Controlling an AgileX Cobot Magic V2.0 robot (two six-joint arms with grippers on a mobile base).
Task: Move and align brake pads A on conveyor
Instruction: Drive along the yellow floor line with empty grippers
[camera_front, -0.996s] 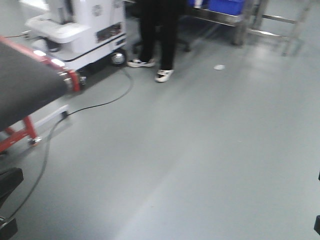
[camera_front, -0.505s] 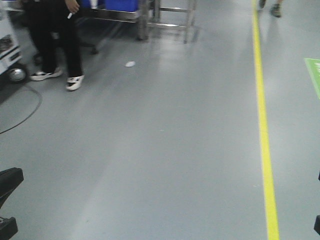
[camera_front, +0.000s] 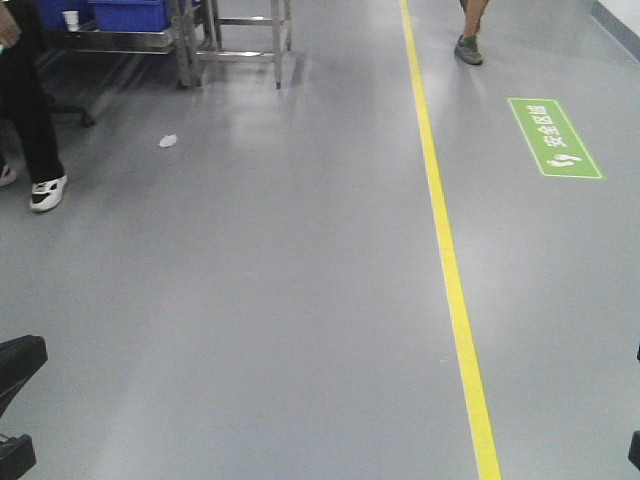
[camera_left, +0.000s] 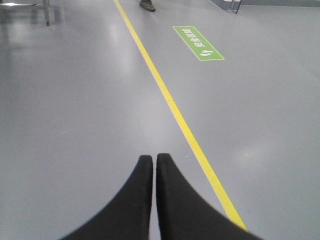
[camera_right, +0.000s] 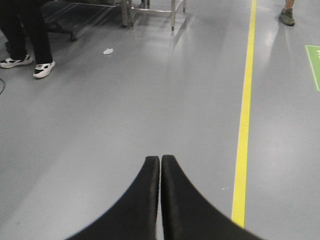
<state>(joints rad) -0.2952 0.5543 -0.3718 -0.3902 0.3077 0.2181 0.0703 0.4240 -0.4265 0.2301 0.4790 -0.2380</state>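
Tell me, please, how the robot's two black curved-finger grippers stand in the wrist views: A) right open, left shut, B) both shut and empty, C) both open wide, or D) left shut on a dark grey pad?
B: the left gripper and the right gripper each show their fingers pressed together with nothing between them, above the glossy grey floor.
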